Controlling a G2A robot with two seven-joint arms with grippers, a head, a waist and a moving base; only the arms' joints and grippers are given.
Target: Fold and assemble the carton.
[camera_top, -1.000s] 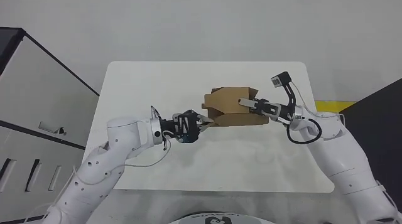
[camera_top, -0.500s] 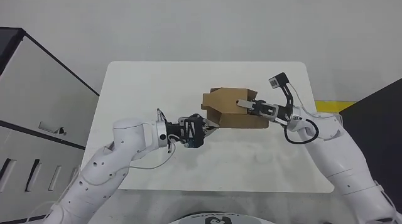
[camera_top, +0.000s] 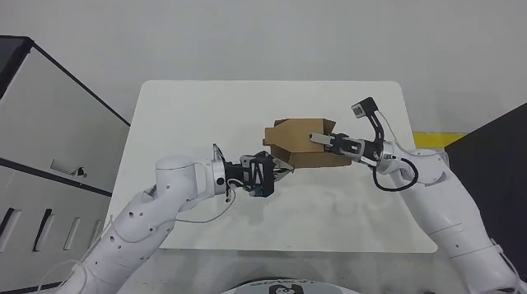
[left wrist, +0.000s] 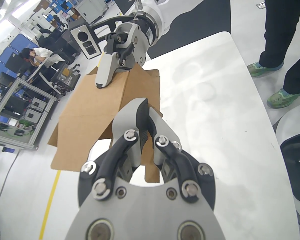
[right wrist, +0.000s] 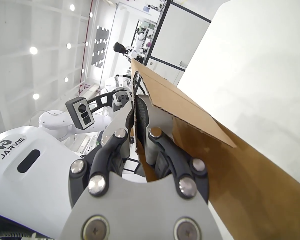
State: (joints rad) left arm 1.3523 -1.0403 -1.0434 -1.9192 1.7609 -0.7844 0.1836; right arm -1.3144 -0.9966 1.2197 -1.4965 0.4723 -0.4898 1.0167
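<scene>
The brown cardboard carton (camera_top: 300, 144) sits partly unfolded at the middle of the white table (camera_top: 189, 113), its flaps loose. My left gripper (camera_top: 282, 170) is at the carton's near left corner, shut on a flap. In the left wrist view the fingers (left wrist: 130, 118) pinch the flap's edge, with the carton (left wrist: 90, 106) beyond them. My right gripper (camera_top: 315, 137) comes in from the right and is shut on an upper panel. In the right wrist view its pads (right wrist: 142, 108) clamp the cardboard edge of the carton (right wrist: 202, 136).
A grey cabinet (camera_top: 41, 121) stands off the table's left edge and a dark unit (camera_top: 498, 154) off its right. Bare tabletop lies in front of and to the left of the carton. A person's legs (left wrist: 277, 26) stand beside the table.
My left arm has pushed to the right and a little toward the table's front, carrying the flap along. The right gripper and carton have shifted slightly left.
</scene>
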